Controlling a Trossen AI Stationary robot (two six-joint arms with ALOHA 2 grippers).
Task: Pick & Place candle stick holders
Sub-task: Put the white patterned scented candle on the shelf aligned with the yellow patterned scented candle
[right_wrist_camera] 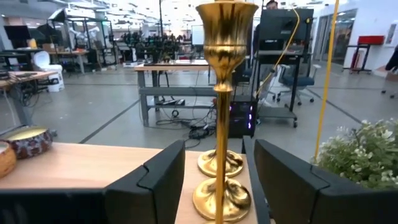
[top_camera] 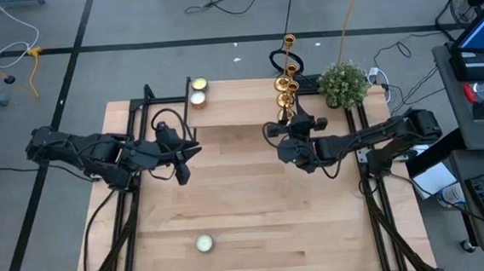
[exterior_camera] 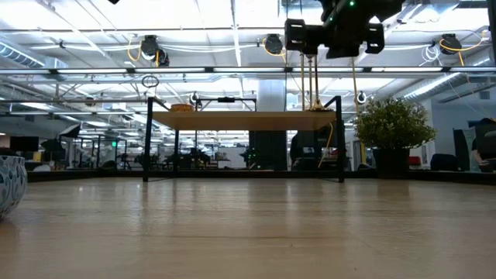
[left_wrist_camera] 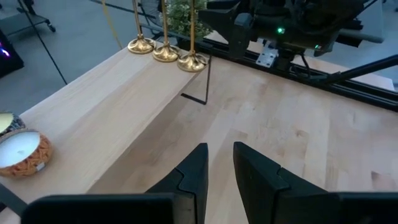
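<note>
Three gold candlestick holders (top_camera: 286, 88) stand upright in a row by their round bases (left_wrist_camera: 166, 53) at the right end of a raised wooden shelf (top_camera: 240, 101). My right gripper (top_camera: 291, 125) is open at that end of the shelf. In the right wrist view its fingers (right_wrist_camera: 219, 163) stand on either side of the nearest holder's slim stem (right_wrist_camera: 219, 118), with a gap on each side. My left gripper (top_camera: 183, 169) hovers over the table's left middle. It is empty, with only a narrow gap between its fingers (left_wrist_camera: 221, 165).
Two round candles (top_camera: 196, 92) sit at the shelf's left end, and one shows in an orange holder (left_wrist_camera: 22, 155). A pale disc candle (top_camera: 203, 242) lies near the table's front edge. A potted plant (top_camera: 343, 83) stands right of the holders. A patterned bowl (exterior_camera: 8, 184) is at the low view's left edge.
</note>
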